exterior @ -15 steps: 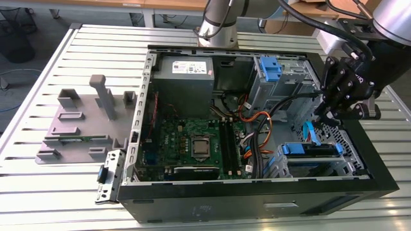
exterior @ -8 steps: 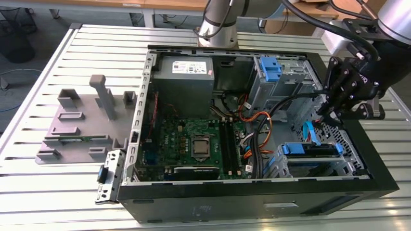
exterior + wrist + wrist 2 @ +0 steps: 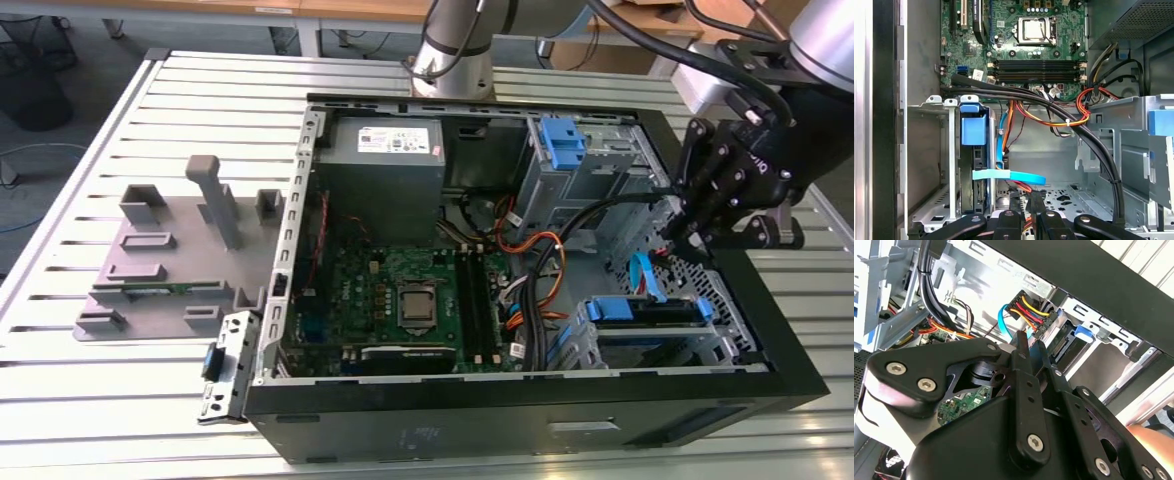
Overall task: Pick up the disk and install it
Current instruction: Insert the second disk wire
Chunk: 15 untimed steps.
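A: Where is the disk (image 3: pixel 646 312) seen?

B: Seated in the drive cage (image 3: pixel 694 345) at the lower right of the exterior view, its blue bracket (image 3: pixel 973 129) visible on edge in the first wrist view.

A: And the tool (image 3: pixel 689 243)?

B: It is held above the case (image 3: pixel 534 420), right of centre in the exterior view, just above the cage. Its fingers (image 3: pixel 1014 212) are brought close together, with nothing clamped. A blue cable (image 3: pixel 1009 175) lies beside them.

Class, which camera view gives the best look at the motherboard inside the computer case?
The exterior view: the whole motherboard lies open from above. The first wrist view shows its memory-slot end, partly behind cables. The second wrist view shows a green patch behind the gripper.
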Each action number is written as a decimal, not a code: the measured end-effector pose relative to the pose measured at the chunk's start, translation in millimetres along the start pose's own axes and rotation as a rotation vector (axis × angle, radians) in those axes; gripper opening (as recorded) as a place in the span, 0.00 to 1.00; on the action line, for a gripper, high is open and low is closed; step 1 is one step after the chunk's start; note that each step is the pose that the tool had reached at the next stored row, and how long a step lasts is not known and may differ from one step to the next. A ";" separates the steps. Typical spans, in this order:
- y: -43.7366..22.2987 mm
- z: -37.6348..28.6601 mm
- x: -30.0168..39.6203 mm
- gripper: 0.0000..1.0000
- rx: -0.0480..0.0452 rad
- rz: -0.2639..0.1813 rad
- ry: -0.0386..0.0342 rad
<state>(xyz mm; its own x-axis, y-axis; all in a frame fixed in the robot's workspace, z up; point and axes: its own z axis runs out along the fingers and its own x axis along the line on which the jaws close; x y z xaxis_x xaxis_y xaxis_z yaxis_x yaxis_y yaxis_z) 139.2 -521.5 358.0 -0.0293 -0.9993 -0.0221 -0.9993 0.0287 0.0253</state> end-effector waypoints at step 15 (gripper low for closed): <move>-3.1 0.5 4.3 0.24 0.0000 0.000 -0.0002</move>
<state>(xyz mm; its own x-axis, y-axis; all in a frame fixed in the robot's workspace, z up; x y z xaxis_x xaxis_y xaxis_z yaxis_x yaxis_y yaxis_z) 142.2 -525.9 357.3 -0.0293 -0.9993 -0.0222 -0.9993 0.0287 0.0253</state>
